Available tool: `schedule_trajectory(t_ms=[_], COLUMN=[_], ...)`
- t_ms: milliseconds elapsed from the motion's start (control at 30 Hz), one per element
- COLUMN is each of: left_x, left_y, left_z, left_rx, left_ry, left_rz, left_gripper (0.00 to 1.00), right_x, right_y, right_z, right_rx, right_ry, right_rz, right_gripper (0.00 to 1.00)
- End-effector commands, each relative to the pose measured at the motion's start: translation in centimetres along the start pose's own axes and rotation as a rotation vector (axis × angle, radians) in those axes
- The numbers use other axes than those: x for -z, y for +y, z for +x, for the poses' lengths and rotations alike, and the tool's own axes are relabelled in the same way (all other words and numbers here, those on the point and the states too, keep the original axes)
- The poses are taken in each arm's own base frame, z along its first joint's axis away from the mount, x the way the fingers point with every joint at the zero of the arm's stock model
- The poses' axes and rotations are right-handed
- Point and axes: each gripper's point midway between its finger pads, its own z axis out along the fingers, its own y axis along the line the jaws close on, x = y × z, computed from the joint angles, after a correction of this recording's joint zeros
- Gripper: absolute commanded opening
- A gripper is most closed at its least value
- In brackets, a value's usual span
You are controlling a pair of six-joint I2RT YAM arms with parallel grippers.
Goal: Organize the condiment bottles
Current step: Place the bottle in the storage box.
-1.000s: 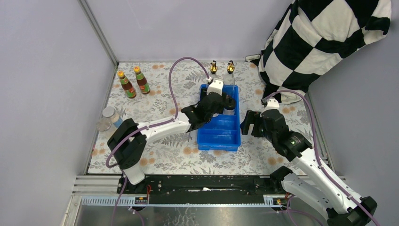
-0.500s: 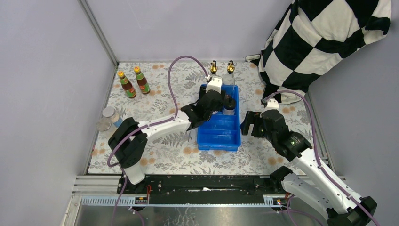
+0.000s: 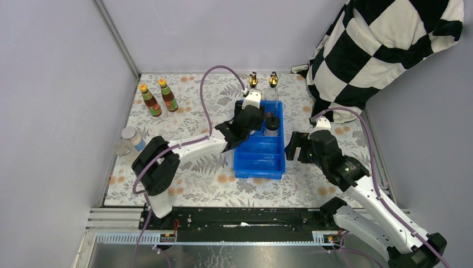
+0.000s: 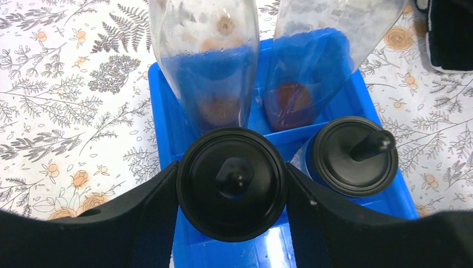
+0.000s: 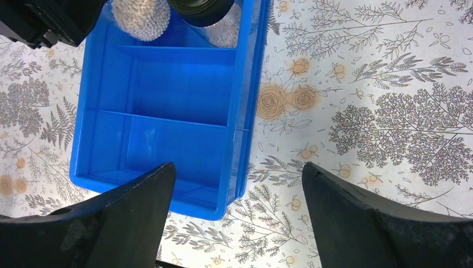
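Observation:
My left gripper (image 3: 256, 118) is shut on the black cap of a squat pale bottle (image 4: 231, 180) in the second compartment from the far end of the blue tray (image 3: 241, 167). Its twin (image 3: 271, 123) stands just to the right in the same compartment, also seen in the left wrist view (image 4: 351, 156). Two tall clear gold-spouted bottles (image 3: 253, 81) (image 3: 273, 80) stand in the tray's far compartment. Two orange-capped sauce bottles (image 3: 149, 99) (image 3: 167, 94) stand at the far left. Two silver-lidded jars (image 3: 129, 134) stand at the left edge. My right gripper (image 3: 301, 146) is open and empty, right of the tray.
The tray's two nearer compartments (image 5: 167, 151) hold nothing. A black-and-white checkered cloth (image 3: 385, 44) hangs over the far right corner. Grey walls close the table at the left and back. The left arm's purple cable (image 3: 206, 106) loops over the table.
My left gripper has moved slightly toward the tray's far end with the black-capped bottle in it. The right arm has not moved.

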Motion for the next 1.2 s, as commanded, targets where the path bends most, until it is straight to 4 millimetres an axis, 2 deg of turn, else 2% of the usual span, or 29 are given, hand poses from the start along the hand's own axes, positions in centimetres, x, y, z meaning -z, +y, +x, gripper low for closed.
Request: schedule_trajectory(t_ms=[0,267,567,733,867,967,1000,1167], left_x=[-0.9,-1.9,-2.6,-2.2,-0.9,0.8,1.7,5.8], left_y=[-0.4,-0.6,-0.6,-0.7,-0.8,-1.3,-1.3,-0.9], left_z=[-2.2,0.0,1.7,1.7,1.2,0.4,-0.5,-1.7], left_rx=[0.043,0.043,0.045,0.054,0.063,0.076,0.087,0.107], left_ry=[-0.092,-0.078,-0.036,-0.013,0.01,0.036,0.034,0.061], left_rz=[0.008,0.018,0.004,0.009,0.034,0.092,0.109,0.171], left_gripper=[0.59,0.59,0.8,0.83,0.84,0.86,0.87,0.89], right_x=[-0.2,-0.3,-0.4,-0.4,-0.4,-0.4,-0.4,-0.3], right_y=[0.5,0.5,0.5,0.5,0.5,0.5,0.5,0.6], right_z=[-0.2,-0.1,0.0,0.1,0.1,0.1,0.1,0.2], right_rx=[0.006,0.008,0.007,0.007,0.007,0.005,0.005,0.001], right_ry=[-0.006,-0.003,-0.003,-0.001,-0.001,-0.002,-0.001,-0.001], right_rz=[-0.025,-0.023,-0.021,-0.021,-0.023,-0.023,-0.026,-0.03], right_gripper=[0.91,0.91,0.91,0.91,0.91,0.91,0.91,0.91])
